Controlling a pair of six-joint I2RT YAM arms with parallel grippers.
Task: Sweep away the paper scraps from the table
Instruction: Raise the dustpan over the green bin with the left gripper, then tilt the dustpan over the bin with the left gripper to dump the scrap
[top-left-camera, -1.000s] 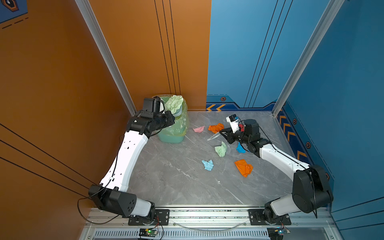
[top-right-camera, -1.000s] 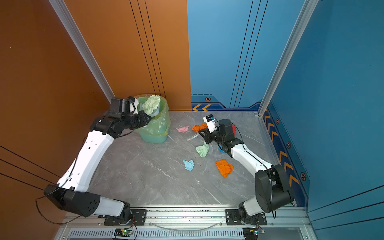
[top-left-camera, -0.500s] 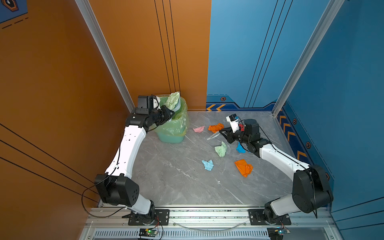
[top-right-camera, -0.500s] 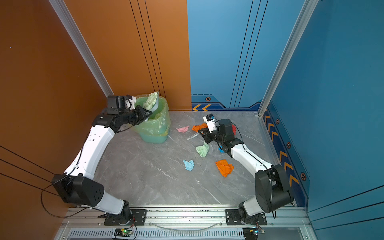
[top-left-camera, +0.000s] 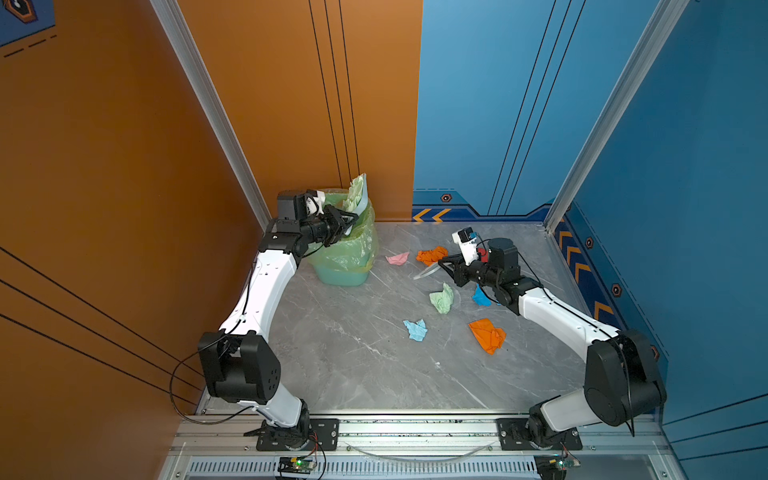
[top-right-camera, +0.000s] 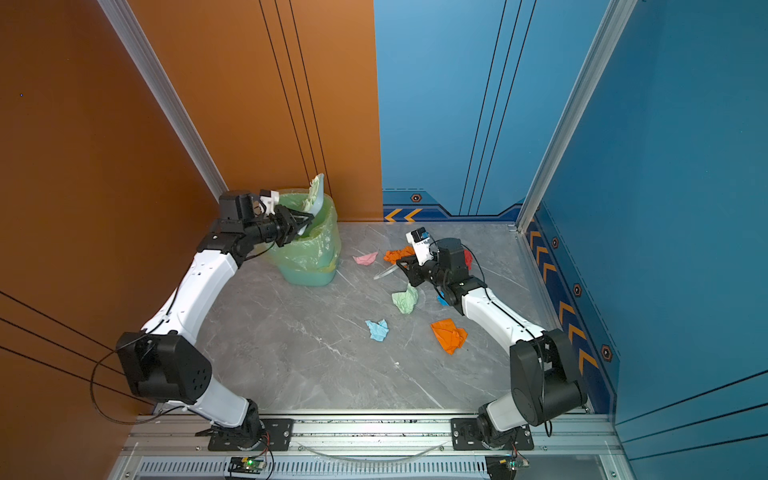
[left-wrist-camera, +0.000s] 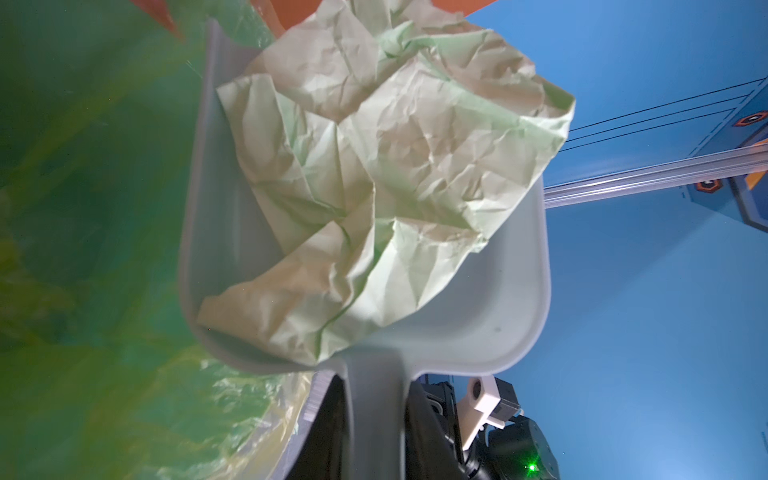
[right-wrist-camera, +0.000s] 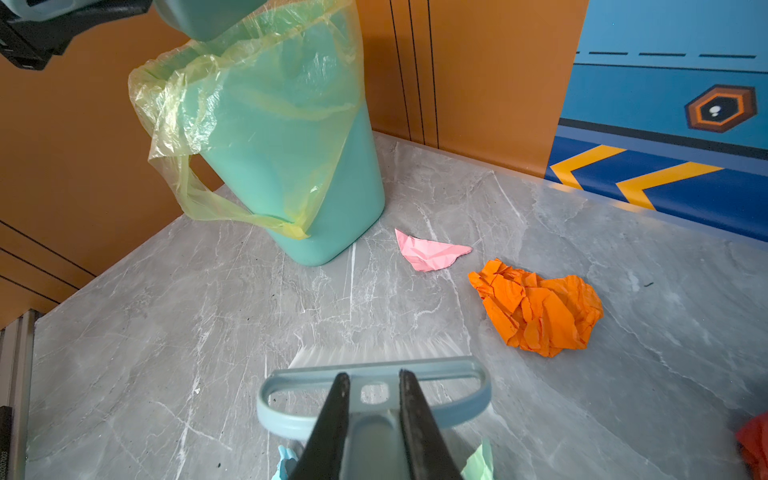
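Compared with 1 second ago, my left gripper (top-left-camera: 348, 219) is now standing the dustpan (top-left-camera: 362, 198) nearly on edge over the bin (top-left-camera: 347, 266) instead of carrying it flat, while my right arm is staying put.

In both top views, my left fingers are clamping shut on the dustpan handle, and a pale green wad (top-left-camera: 353, 196) is sitting inside the raised pan. My right gripper (top-left-camera: 445, 262) is pinching the brush (top-left-camera: 428, 272) tight over the table (top-left-camera: 353, 374). On the marble are lying 6 loose scraps: a pink scrap (top-left-camera: 397, 258), an orange wad (top-left-camera: 433, 254) beside it, a pale green scrap (top-left-camera: 442, 298), a bright blue scrap (top-left-camera: 481, 297) partly under my right arm, a light blue scrap (top-left-camera: 415, 330) and a second orange wad (top-left-camera: 487, 334). In a top view a red wad (top-right-camera: 468, 258) is peeking out behind my right wrist.

At the left wrist, the pale green wad (left-wrist-camera: 374, 187) is filling most of the pan, with the green liner (left-wrist-camera: 83, 208) blurring alongside.

At the right wrist, my fingers are squeezing the brush handle; whether the bristles are touching the marble I cannot tell.
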